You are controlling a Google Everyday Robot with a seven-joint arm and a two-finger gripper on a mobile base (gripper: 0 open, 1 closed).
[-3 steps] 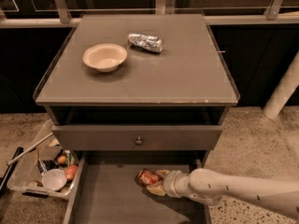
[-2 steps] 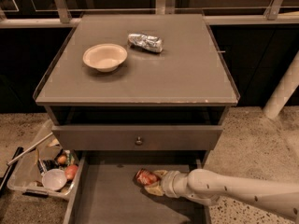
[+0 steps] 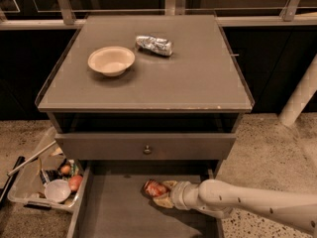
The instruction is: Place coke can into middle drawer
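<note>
The coke can [image 3: 154, 188], red with a silver end, is on its side in the open middle drawer [image 3: 119, 209], at the bottom of the camera view. My gripper [image 3: 166, 194] is inside the drawer, reaching in from the right, right against the can's right end. Whether the can rests on the drawer floor or is held just above it cannot be told. The white arm [image 3: 247, 205] crosses the drawer's right wall.
A cream bowl [image 3: 111, 60] and a silver-grey can [image 3: 154, 45] lie on the cabinet top [image 3: 198, 83]. A shut drawer front with a small knob [image 3: 147, 149] sits above the open drawer. A plastic bin of clutter [image 3: 44, 182] stands on the floor at left. A white post [image 3: 299, 95] stands at right.
The arm and the coke can have shifted very slightly left inside the drawer. Nothing else has moved.
</note>
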